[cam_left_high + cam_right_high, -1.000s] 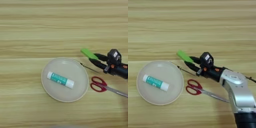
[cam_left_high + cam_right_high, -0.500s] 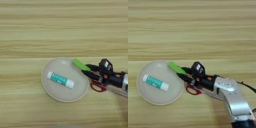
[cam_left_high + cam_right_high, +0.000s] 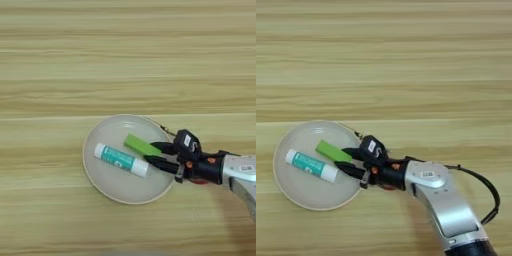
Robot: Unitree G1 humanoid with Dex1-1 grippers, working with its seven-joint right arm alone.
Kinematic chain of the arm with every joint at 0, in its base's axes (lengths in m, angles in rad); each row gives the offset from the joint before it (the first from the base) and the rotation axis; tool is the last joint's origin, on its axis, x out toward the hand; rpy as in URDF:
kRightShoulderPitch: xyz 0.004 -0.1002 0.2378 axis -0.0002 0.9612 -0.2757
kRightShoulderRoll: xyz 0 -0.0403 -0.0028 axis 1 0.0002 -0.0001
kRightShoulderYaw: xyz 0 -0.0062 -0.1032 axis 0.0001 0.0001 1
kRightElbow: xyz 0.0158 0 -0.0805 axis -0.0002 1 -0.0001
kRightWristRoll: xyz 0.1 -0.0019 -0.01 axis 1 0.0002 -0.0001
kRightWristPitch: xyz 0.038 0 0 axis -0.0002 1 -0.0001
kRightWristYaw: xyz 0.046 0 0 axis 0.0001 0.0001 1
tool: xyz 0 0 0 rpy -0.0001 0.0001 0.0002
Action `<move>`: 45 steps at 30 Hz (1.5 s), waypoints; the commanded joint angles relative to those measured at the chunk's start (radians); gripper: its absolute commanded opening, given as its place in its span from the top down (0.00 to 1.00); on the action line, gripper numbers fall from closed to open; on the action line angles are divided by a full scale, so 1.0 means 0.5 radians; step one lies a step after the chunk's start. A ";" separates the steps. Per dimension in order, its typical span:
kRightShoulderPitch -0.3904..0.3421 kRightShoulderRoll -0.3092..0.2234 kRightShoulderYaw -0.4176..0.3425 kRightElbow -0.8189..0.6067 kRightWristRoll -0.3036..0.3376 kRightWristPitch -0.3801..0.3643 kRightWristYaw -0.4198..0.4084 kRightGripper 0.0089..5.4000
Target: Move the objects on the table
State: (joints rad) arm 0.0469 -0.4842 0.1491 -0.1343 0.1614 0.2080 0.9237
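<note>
Reaching in from the right edge, low over the table (image 3: 125, 60), with the right gripper (image 3: 159, 155) hanging above the right half of the round beige plate (image 3: 95, 176). Pinching the right end of the green block (image 3: 141, 145) at the black fingertips (image 3: 156, 147), as far as the two views allow; showing a gap between the fingers behind the tips, so gripping only the very end of it. Holding the block lengthwise, slanting from far-left to near-right, most likely to leave its free end clear for setting down inside the rim. Not showing plainly whether the block is resting on the plate or hovering just above it.

Sharing the plate with a white glue stick (image 3: 120, 159) with a teal label, lying just near-left of the block on much the same slant. Keeping the block on the far side of that tube, seemingly to avoid knocking it and rolling it.

Covering the red-handled scissors (image 3: 200, 181) almost wholly: only a sliver of red peeping out under the gripper body, just right of the plate's rim, on the bare wood. Leaving them untouched, judging by where they lie.

Trailing a thin black cable (image 3: 487, 192) in a loop off the right side of the silver forearm (image 3: 441, 200), well away from the plate.
</note>
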 commanded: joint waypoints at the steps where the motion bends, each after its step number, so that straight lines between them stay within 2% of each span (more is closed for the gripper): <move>1: -0.091 -0.033 -0.033 -0.083 0.001 -0.038 -0.047 0.74; 5: -0.084 -0.035 -0.028 -0.082 0.001 -0.049 -0.039 0.74; 6: -0.083 -0.035 -0.028 -0.082 0.000 -0.048 -0.040 0.67; 11: -0.083 -0.031 -0.032 -0.080 0.005 -0.049 -0.043 0.59; 16: -0.092 -0.029 -0.049 -0.080 0.018 -0.051 -0.046 0.45; 21: -0.140 -0.021 -0.143 -0.120 0.088 -0.047 -0.067 0.33; 26: -0.212 0.003 -0.315 -0.153 0.254 -0.100 -0.050 0.23; 38: -0.333 -0.053 -0.827 -0.218 0.687 -0.024 -0.106 0.01; 41: -0.308 -0.082 -0.891 -0.218 0.762 0.002 -0.074 0.01; 43: -0.298 -0.073 -0.935 -0.212 0.805 -0.030 -0.053 0.01; 45: -0.272 -0.094 -0.947 -0.202 0.781 -0.053 -0.044 0.01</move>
State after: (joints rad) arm -0.0617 -0.4826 -0.2923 -0.2011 0.5547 0.2142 0.9146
